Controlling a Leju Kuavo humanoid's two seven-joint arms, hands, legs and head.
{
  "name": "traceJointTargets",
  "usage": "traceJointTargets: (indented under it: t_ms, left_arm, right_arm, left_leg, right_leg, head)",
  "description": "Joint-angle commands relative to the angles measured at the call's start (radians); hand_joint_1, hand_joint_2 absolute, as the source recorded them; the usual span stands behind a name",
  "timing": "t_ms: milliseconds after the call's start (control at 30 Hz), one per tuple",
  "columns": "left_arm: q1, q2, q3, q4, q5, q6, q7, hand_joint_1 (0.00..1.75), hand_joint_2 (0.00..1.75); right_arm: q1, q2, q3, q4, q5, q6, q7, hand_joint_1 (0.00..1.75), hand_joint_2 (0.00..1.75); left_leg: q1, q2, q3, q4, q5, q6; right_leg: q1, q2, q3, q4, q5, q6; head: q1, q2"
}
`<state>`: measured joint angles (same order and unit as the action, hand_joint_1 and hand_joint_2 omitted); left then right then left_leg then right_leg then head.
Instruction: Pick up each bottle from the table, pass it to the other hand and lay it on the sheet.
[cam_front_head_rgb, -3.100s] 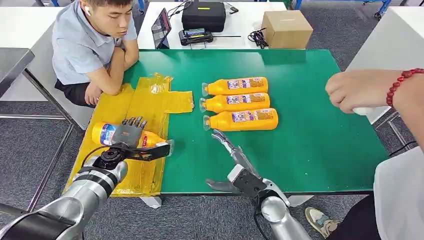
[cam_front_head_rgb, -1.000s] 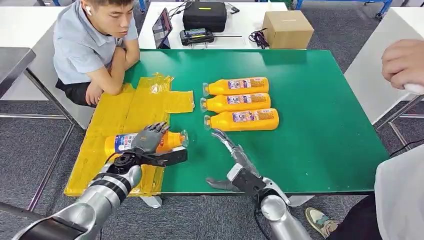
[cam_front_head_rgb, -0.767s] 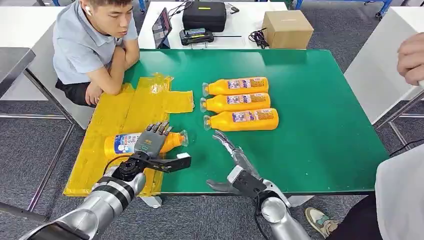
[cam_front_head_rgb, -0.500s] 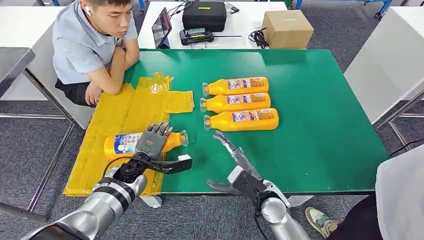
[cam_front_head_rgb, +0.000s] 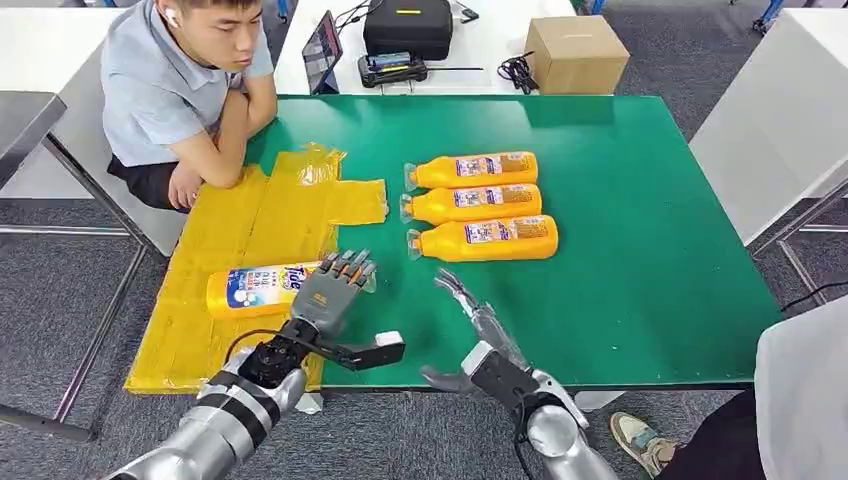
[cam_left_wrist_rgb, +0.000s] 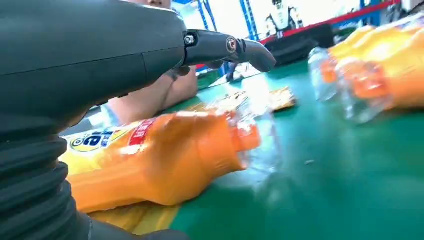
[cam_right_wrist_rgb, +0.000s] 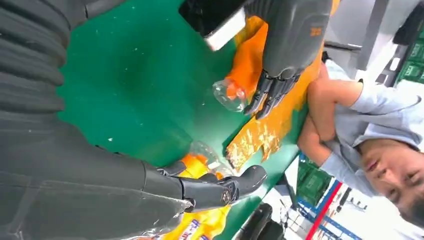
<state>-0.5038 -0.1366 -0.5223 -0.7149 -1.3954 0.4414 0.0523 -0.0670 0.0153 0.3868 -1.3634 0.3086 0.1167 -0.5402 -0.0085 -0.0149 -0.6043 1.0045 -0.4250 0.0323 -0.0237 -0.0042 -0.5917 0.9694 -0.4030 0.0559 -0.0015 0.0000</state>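
**One bottle laid, three to go**

On the yellow sheet, near its front edge, one bottle lies on its side, cap end reaching toward the green bench. The left hand hovers at that cap end with fingers spread, holding nothing; whether it touches the bottle I cannot tell. Three more bottles lie side by side mid-bench, apart from the sheet. The right hand is just in front of the nearest of them, fingers extended, empty. By my reading, one of four is done. A seated person leans at the bench's far left corner.
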Motion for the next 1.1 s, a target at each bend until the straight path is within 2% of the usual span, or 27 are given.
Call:
traceJointTargets:
  t_ms: [33,233,400,600,700,833,867,1100]
  left_arm:
    - [0.109,0.026,-0.034,-0.242,0.063,0.06,-0.038,0.0,1.75]
    - [0.238,0.04,-0.066,-0.445,0.231,0.001,-0.103,0.0,1.75]
    - [0.289,0.037,-0.053,-0.507,0.302,0.046,-0.149,0.0,1.75]
    - [0.291,0.038,-0.054,-0.508,0.303,0.046,-0.15,0.0,1.75]
    - [0.32,0.016,-0.034,-0.535,0.449,0.054,-0.235,0.0,1.75]
    - [0.386,-0.044,-0.004,-0.576,0.679,0.151,-0.388,0.0,1.75]
    - [0.394,-0.06,-0.002,-0.581,0.795,0.136,-0.427,0.0,1.75]
    - [0.374,-0.055,-0.024,-0.558,0.923,0.176,-0.47,0.0,1.75]
  right_arm:
    - [0.031,-0.009,-0.03,-0.037,0.006,-0.023,-0.012,0.0,1.75]
    - [0.088,-0.017,-0.043,-0.101,0.023,-0.036,-0.013,0.0,1.75]
    - [0.096,-0.015,-0.046,-0.113,0.029,-0.037,-0.013,0.0,1.75]
    - [0.097,-0.014,-0.045,-0.114,0.029,-0.037,-0.013,0.0,1.75]
    - [0.109,0.0,-0.057,-0.123,0.024,-0.054,-0.017,0.0,1.75]
    - [0.143,0.062,-0.085,-0.162,0.042,-0.207,-0.03,0.0,1.75]
    - [0.16,0.096,-0.112,-0.174,0.027,-0.281,-0.069,0.0,1.75]
    - [0.232,0.116,-0.123,-0.275,-0.042,-0.472,-0.139,0.0,1.75]
  left_leg:
    - [0.002,0.003,0.005,0.001,-0.004,-0.003]
    - [0.001,0.002,0.002,0.0,-0.003,-0.002]
    - [0.001,0.002,0.0,0.0,-0.002,-0.001]
    - [0.001,0.002,0.0,0.0,-0.002,-0.001]
    - [0.002,0.003,0.002,0.0,-0.003,-0.002]
    - [0.001,0.002,0.0,0.0,-0.002,-0.001]
    - [0.002,0.002,0.001,0.001,-0.004,-0.002]
    - [0.002,0.001,0.0,0.001,-0.003,-0.002]
  right_leg:
    - [0.003,0.002,0.005,0.0,-0.002,-0.004]
    - [0.001,0.001,0.001,0.0,-0.002,-0.002]
    - [0.001,0.001,-0.001,0.0,-0.001,-0.002]
    - [0.001,0.001,-0.001,-0.001,-0.001,-0.002]
    - [0.002,0.002,0.002,-0.001,-0.002,-0.003]
    - [0.001,0.001,-0.001,0.0,-0.002,-0.002]
    - [0.002,0.001,0.001,0.0,-0.002,-0.003]
    - [0.002,0.0,0.0,0.0,-0.003,-0.003]
  head:
    - [0.0,0.0]
    - [0.0,0.0]
    - [0.0,0.0]
    - [0.0,0.0]
    - [0.0,0.0]
    - [0.0,0.0]
    - [0.0,0.0]
    - [0.0,0.0]
